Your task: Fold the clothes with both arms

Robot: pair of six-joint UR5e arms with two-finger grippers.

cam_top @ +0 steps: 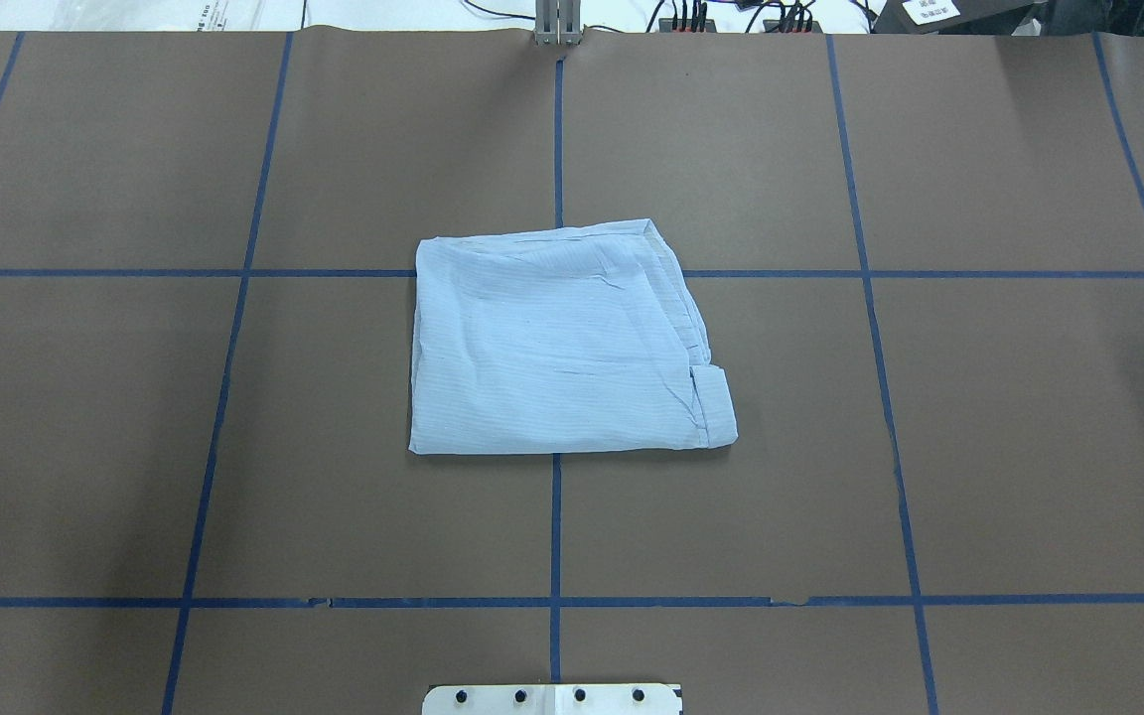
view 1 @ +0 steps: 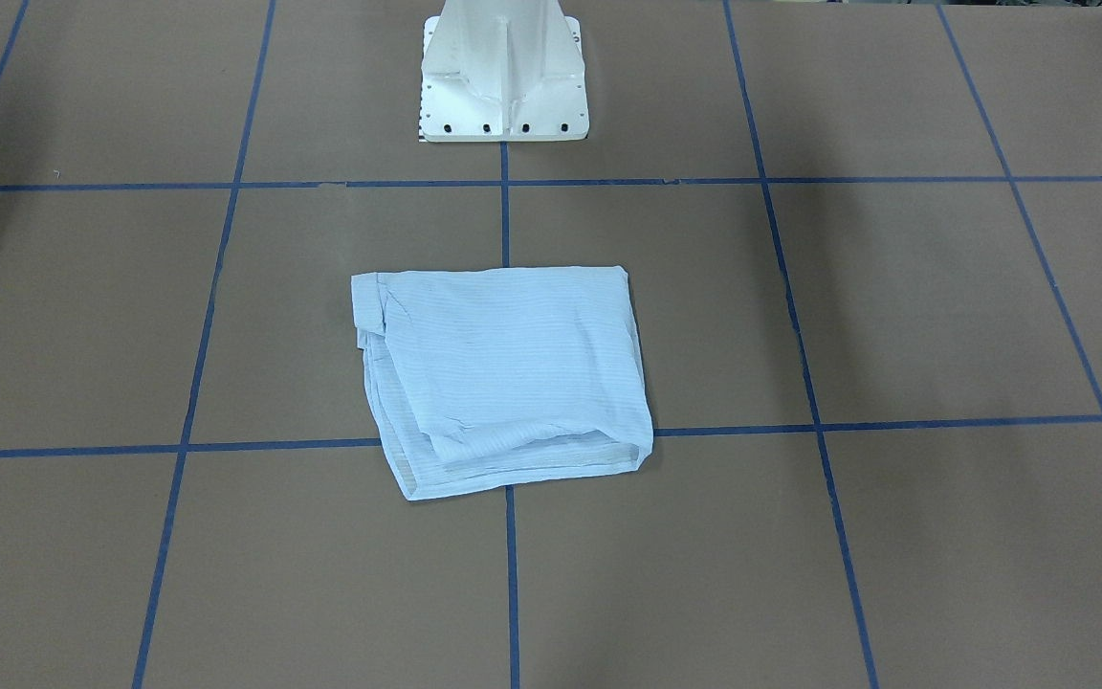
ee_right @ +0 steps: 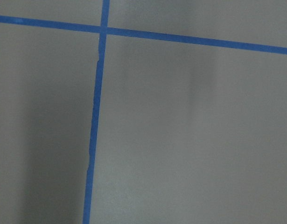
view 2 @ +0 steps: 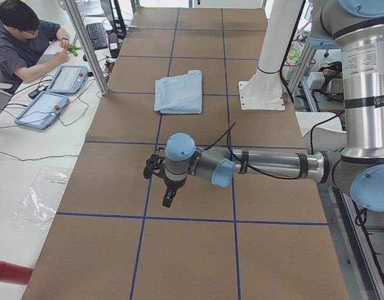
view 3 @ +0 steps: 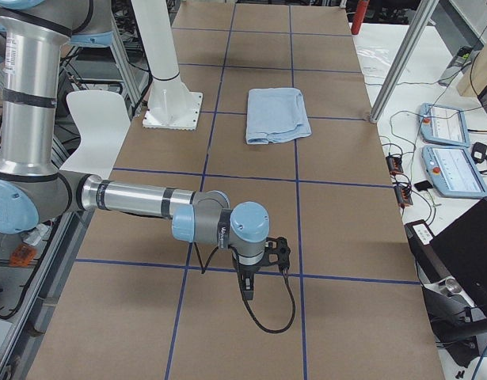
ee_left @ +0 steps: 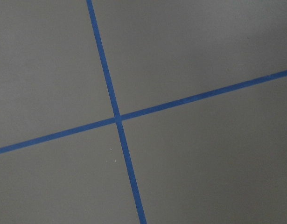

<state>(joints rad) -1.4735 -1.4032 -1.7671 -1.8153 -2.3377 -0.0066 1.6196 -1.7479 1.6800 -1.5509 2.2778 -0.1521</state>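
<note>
Even, soft light; wrist views slightly hazy.

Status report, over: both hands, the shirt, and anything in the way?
Left hand and right hand out at the ends of the table, open or shut unclear. Pale blue shirt folded mid-table, untouched. White pedestal base near it, not touching.

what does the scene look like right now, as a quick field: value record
shirt: pale blue, finely striped, folded into a rough rectangle, lying flat at table centre over a tape crossing
table: brown, marked with a blue tape grid
left arm: stretched low over the table, well away from the shirt
right arm: likewise, at the opposite end
jaws: open or shut cannot be told on either arm
wrist views: only table and tape
task state: shirt looks folded, nothing touching it
</note>
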